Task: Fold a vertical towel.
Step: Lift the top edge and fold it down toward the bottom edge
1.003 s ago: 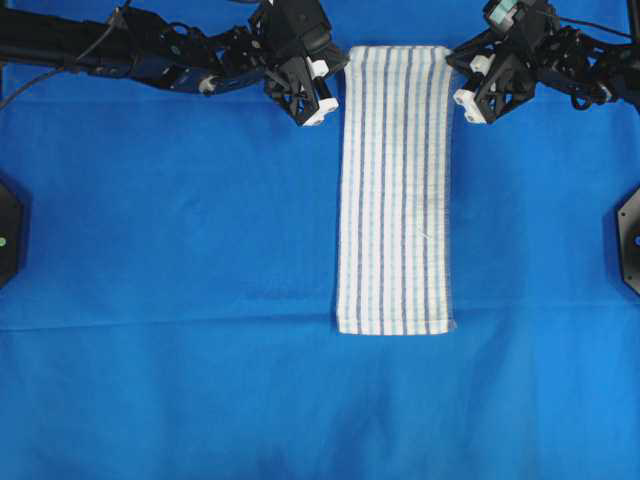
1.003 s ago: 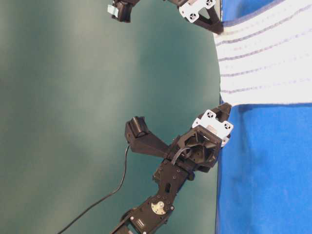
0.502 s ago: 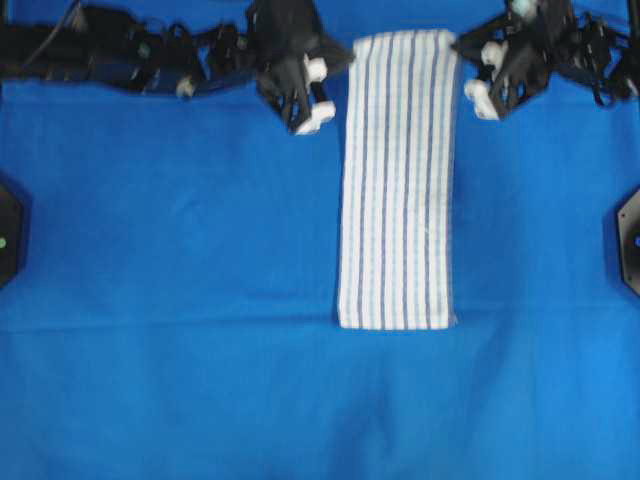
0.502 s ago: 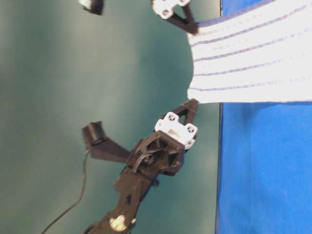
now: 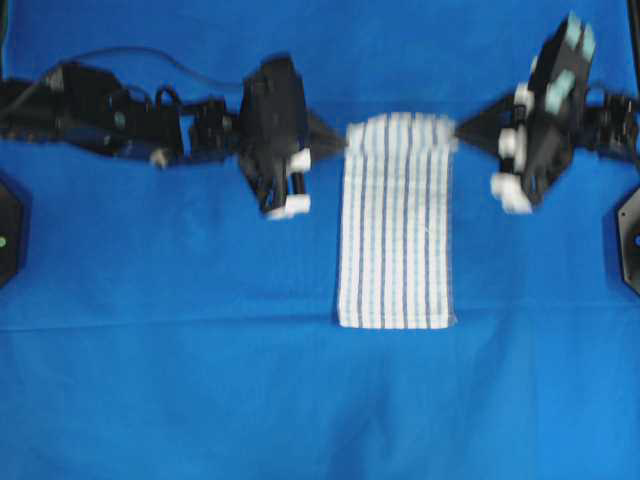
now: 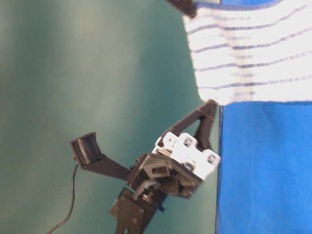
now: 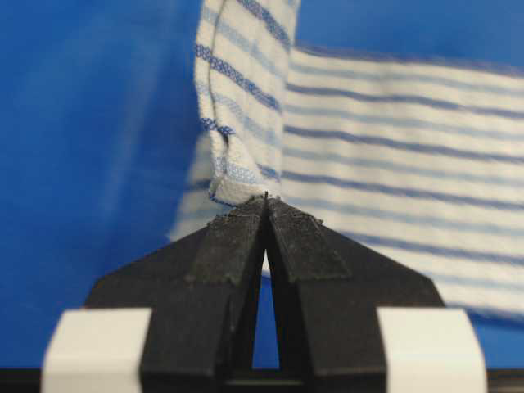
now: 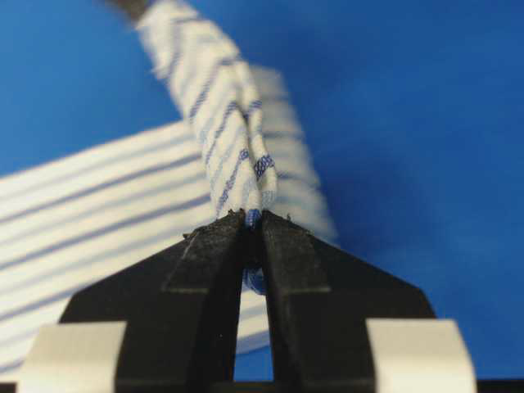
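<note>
A plain blue cloth [image 5: 150,380] with a fine, matte weave covers the bench from edge to edge, and a faint crease runs across it near the towel's near end. The left hand [image 5: 335,140] is built of angular black plastic with white blocks at the finger bases; its two wedge-shaped fingers are pressed together on the left far corner of the towel [image 5: 397,240], and the left wrist view shows their rough dark pads [image 7: 237,246] meeting at a point with the hemmed corner of the cloth bunched just above the tips. The towel is a white rectangular cloth of coarse woven texture, crossed lengthwise by thin light-blue and darker grey-blue stripes. Its near part lies flat on the blue cloth around the middle of the bench, with a straight near edge, while its far end is lifted off the surface between the two hands, as the table-level view shows, so that the raised part hangs over the flat part. The right hand [image 5: 462,130], of the same black and white make, pinches the right far corner; in the right wrist view the cloth is gathered into a narrow striped ridge between its textured fingers [image 8: 205,262].
</note>
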Robot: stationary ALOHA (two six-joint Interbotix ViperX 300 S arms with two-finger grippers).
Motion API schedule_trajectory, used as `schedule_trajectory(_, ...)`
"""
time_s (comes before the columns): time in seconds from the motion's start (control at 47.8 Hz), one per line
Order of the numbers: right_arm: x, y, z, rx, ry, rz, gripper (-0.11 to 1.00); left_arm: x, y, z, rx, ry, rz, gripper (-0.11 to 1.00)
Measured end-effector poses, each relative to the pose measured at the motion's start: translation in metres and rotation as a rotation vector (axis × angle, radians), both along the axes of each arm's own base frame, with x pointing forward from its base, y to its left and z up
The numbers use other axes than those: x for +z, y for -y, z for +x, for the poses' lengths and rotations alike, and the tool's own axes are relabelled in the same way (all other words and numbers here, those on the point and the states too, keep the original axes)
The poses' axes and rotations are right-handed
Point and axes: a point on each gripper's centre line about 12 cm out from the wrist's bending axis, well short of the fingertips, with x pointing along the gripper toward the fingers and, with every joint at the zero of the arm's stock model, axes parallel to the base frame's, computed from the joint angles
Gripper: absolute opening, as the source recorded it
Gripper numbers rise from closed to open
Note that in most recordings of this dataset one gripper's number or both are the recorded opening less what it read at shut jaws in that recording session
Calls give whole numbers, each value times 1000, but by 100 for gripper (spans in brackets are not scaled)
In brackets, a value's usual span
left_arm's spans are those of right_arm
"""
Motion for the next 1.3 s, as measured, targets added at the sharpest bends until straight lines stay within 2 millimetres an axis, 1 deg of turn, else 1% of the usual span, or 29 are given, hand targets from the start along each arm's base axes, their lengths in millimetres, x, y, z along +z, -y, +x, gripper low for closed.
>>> schedule_trajectory(0.146, -10, -26, 2, 63, -25, 56, 9, -6, 35, 0, -84, -19, 3, 0)
schedule_trajectory(0.272, -22, -49, 5, 117, -63, 110, 9, -9, 55, -1, -132, -28, 2, 0)
schedule_trajectory(0.397, -35, -65, 8, 150, -101, 147, 9, -13, 76, -2, -173, -34, -16, 0)
schedule_trajectory(0.585, -50, -90, 14, 187, -136, 204, 9, -30, 108, -1, -238, -60, -33, 0)
schedule_trajectory(0.69, -51, -102, 17, 213, -133, 221, 9, -38, 125, 0, -270, -68, -44, 0)
schedule_trajectory(0.753, -50, -108, 19, 227, -127, 227, 9, -42, 130, -1, -275, -76, -51, 0)
schedule_trajectory(0.815, -51, -110, 20, 228, -128, 233, 9, -45, 129, -1, -269, -82, -59, 0)
schedule_trajectory(1.045, -55, -110, 20, 215, -142, 243, 9, -49, 129, 3, -264, -78, -63, 0)
schedule_trajectory(1.296, -59, -111, 19, 209, -168, 249, 10, -47, 130, 8, -265, -68, -63, 1)
